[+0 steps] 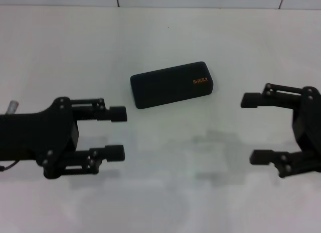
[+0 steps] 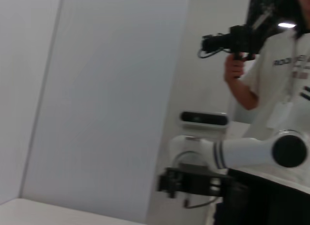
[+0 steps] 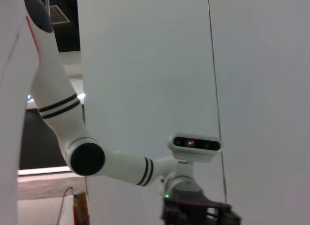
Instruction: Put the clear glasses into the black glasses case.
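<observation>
Your black glasses case (image 1: 172, 84) is closed, so its inside is hidden. Its orange lettering (image 1: 200, 80) is too small to read. Left of the case, your left gripper (image 1: 116, 133) body is cut by the frame edge; right of it, the right gripper (image 1: 257, 128) likewise.

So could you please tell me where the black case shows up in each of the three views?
Head view: the case lies shut on the table, centre, beyond both open hands.
Left wrist view: not in it.
Right wrist view: not in it.
Shared landmark: the left hand, seen small in the right wrist view.
</observation>
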